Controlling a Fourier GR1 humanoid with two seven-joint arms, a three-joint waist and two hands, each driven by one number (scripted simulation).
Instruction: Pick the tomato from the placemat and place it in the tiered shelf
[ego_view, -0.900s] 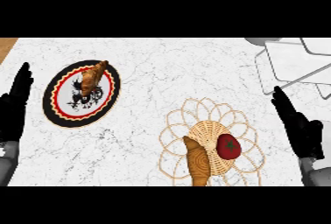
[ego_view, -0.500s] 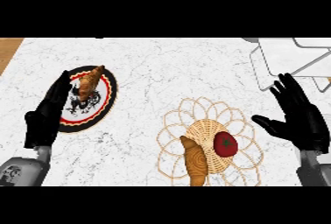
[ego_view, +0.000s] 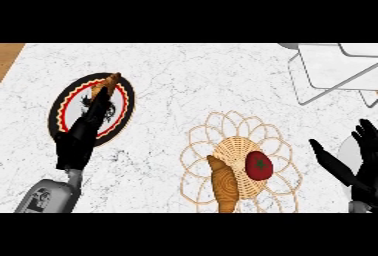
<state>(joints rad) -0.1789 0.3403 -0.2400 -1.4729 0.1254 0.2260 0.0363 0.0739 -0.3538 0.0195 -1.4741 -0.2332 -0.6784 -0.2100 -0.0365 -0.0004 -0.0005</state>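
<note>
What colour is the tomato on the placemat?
The tomato is red with a dark stem mark; head view.

We see our left hand (ego_view: 83, 137) stretched out flat, its fingers straight and close together, pointing up and slightly to the right, in line with the grey left forearm (ego_view: 49, 196) that enters at the lower left corner. Our right hand (ego_view: 363, 177) shows at the right edge, open, its thumb (ego_view: 328, 160) splayed leftward and its fingers (ego_view: 366, 134) raised
</note>
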